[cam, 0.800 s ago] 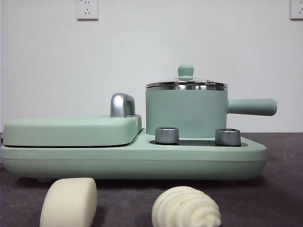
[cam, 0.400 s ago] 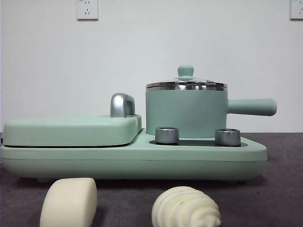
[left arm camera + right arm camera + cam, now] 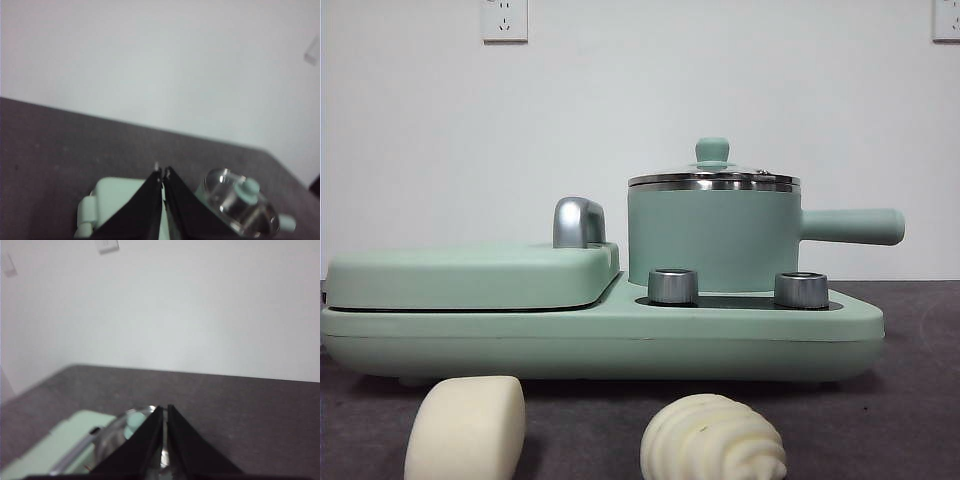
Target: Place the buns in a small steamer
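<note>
Cream-white buns, smooth (image 3: 466,427) and ridged (image 3: 712,437), sit at your steamer's (image 3: 714,237) six o'clock; left gripper (image 3: 162,175) and right gripper (image 3: 163,409) hover, fingers together.

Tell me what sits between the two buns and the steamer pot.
Front view: the green cooker base fronts the small steamer, with two steel knobs; both buns lie before it.

Buns (image 3: 466,427) (image 3: 713,438) on table; steamer (image 3: 712,238) lidded.

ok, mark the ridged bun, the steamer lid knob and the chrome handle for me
ridged bun (image 3: 713,440), front view, middle of its spiral ridges
steamer lid knob (image 3: 712,150), front view, green knob top
chrome handle (image 3: 578,222), front view, its curved front face
</note>
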Controlling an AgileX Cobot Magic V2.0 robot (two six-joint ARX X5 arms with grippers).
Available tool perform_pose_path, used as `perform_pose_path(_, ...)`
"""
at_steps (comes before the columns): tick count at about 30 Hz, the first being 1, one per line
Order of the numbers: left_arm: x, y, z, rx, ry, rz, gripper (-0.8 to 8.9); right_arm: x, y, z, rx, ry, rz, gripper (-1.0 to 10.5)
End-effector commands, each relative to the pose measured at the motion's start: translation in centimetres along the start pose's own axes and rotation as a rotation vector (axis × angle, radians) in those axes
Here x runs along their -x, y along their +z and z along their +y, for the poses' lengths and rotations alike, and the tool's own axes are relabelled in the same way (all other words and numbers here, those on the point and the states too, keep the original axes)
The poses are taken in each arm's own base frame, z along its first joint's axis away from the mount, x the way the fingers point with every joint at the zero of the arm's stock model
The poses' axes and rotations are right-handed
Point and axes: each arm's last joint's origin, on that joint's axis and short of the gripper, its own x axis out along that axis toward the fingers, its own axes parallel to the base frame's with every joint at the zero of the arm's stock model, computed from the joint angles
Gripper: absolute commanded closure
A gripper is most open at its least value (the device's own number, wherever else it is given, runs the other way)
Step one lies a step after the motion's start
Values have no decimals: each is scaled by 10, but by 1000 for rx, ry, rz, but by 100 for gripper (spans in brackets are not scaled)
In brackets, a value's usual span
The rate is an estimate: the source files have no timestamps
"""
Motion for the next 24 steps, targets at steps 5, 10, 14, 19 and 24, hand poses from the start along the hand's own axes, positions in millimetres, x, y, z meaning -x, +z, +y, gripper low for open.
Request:
perform_pose_path(5, -44, 8, 4, -128, -112, 168, 803, -25, 1, -7, 173, 24, 86, 934)
perform_pose_path(10, -73, -1, 8, -240, -158, 267, 803, -42, -9, -6, 248, 73, 172, 933)
perform_pose_path(14, -89, -8, 6, -343, -207, 320, 803, -52, -19, -3, 337, 68, 254, 931)
perform_pose_path(19, -98, -15, 0, -444, -266, 352, 748, -55, -26, 2, 407, 70, 310, 818)
perform_pose_path(24, -100, -17, -5, -472, -299, 350, 586, -55, -27, 5, 449, 79, 317, 737)
